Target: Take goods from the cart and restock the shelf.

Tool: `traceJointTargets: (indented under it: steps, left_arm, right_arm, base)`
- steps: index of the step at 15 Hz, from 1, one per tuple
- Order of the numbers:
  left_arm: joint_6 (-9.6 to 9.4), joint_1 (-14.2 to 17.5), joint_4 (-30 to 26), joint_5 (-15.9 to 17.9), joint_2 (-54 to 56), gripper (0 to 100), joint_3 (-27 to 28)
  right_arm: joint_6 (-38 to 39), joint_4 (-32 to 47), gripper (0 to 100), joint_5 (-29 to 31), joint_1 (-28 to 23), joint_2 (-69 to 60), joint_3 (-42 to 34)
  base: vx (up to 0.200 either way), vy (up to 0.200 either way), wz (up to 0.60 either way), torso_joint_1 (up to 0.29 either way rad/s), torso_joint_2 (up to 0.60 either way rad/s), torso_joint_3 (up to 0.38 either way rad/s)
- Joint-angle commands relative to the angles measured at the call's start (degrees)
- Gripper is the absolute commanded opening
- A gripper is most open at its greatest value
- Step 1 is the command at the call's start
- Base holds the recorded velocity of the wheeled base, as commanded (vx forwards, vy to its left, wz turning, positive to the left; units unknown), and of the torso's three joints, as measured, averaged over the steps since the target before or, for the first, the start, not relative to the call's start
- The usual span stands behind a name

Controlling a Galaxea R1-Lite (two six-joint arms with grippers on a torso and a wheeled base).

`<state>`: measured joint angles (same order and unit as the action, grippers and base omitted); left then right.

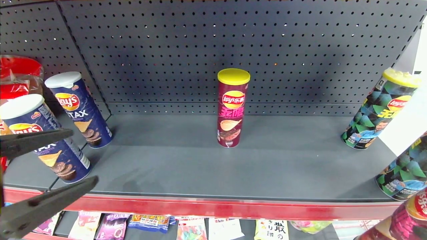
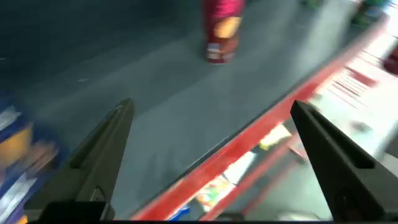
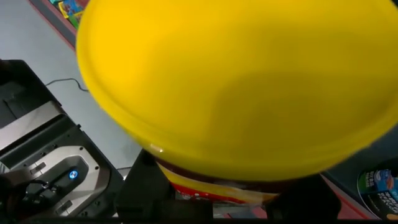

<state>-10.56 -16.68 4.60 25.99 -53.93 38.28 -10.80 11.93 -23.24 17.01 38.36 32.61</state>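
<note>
A maroon chip can with a yellow lid (image 1: pixel 232 108) stands upright at the middle of the grey shelf (image 1: pixel 206 170), and it also appears far off as the maroon can (image 2: pixel 222 28) in the left wrist view. My left gripper (image 1: pixel 83 156) hangs open at the shelf's front left corner, over the red front edge (image 2: pixel 249 149), with nothing between its fingers (image 2: pixel 102 149). A second maroon can (image 1: pixel 398 220) sits low at the right, below the shelf front. Its yellow lid (image 3: pixel 236 81) is very close in the right wrist view, with my right gripper (image 3: pixel 230 199) shut on the can's body.
Two blue chip cans (image 1: pixel 80 110) (image 1: pixel 43 136) stand at the shelf's left, next to my left gripper. Green-and-black cans (image 1: pixel 380 110) (image 1: pixel 403 173) stand at the right. Snack packets (image 1: pixel 150 223) lie on the lower shelf. A perforated back panel (image 1: pixel 233 43) closes the rear.
</note>
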Motion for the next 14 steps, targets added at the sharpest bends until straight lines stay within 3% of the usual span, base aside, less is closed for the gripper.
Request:
traceJointTargets:
  steps: [1,4,6,10,11,14]
  left_arm:
    - [-0.52,-4.1,5.3,2.8,-20.6,100,7.7]
    - [-0.52,-4.4,11.2,4.8,-31.6,100,14.1]
    - [-0.78,-4.6,11.9,5.1,-37.8,100,19.7]
    - [-0.87,-7.1,12.1,6.2,-43.5,100,24.8]
    - [-0.78,-8.5,13.6,6.1,-47.4,100,28.5]
    - [-0.96,-8.8,13.9,6.0,-51.7,100,33.1]
  right_arm:
    - [0.0,0.0,0,0.0,0.0,0.7,0.2]
    - [0.0,0.0,0,0.1,0.0,0.6,0.2]
    - [0.0,0.1,0,0.3,-0.1,0.6,0.6]
    - [0.1,0.1,0,0.6,-0.1,0.0,0.3]
    - [0.1,0.2,0,1.0,-0.1,-1.0,-0.3]
    - [0.2,0.3,0,1.0,-0.1,-0.9,-0.3]
  base:
    - [0.000,0.000,0.00,0.000,0.00,0.000]
    - [0.000,0.000,0.00,0.000,0.00,0.000]
    - [0.000,0.000,0.00,0.000,0.00,0.000]
    - [0.000,0.000,0.00,0.000,0.00,0.000]
    - [0.000,0.000,0.00,0.000,0.00,0.000]
    - [0.000,0.000,0.00,0.000,0.00,0.000]
